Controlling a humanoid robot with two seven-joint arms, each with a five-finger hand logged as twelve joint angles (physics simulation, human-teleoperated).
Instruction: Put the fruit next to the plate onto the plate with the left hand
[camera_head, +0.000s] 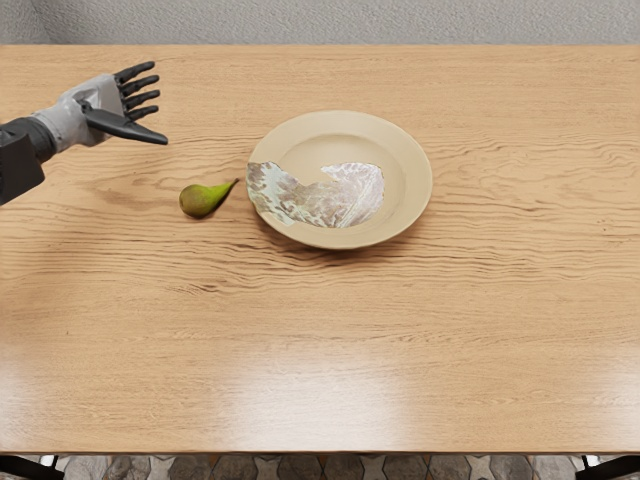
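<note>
Left hand (118, 102), fingers spread, empty: I am lining it over the small green pear (203, 198), lying beside the beige ceramic plate (400, 160).

The left arm (22, 148) is cut by the left edge of the picture; its upper part is out of view. The table (320, 350) runs out of the picture at left and right. Two dark parts (25, 467) under its near corners are cut too, and I cannot tell what they are. The shiny patch (320, 195) in the plate (330, 135) is unclear.
</note>
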